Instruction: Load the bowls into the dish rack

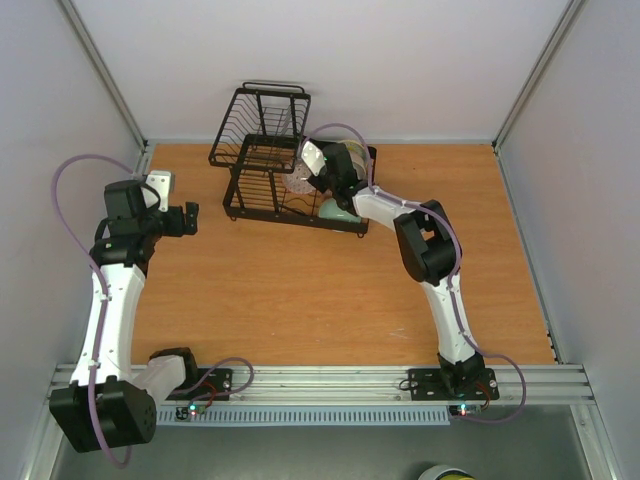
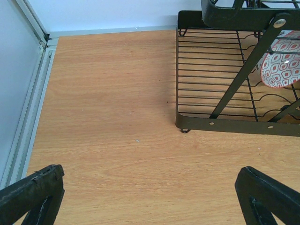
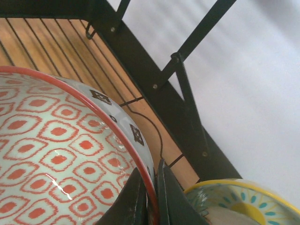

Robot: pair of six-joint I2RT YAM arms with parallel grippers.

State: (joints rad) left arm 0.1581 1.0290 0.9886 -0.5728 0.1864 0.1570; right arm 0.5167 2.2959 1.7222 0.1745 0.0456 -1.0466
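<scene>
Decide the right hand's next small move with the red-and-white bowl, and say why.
Probably lower the red-and-white bowl onto the dish rack wires before letting go. The right hand is shut on its rim, the bowl sits over the rack floor beside the yellow-centred bowl, and contact with the wires is not visible.

**Tally: three bowls, one rack, two pincers**

We count three bowls at upper centre of the overhead view: one red-and-white patterned bowl [image 1: 299, 184], one mint green bowl [image 1: 340, 211] and one cream bowl [image 1: 357, 160] with a yellow rim. We count one black wire dish rack [image 1: 262, 150]. There are two pincers: the left pincer [image 1: 190, 217] at middle left and the right pincer [image 3: 151, 201] at upper centre.
</scene>
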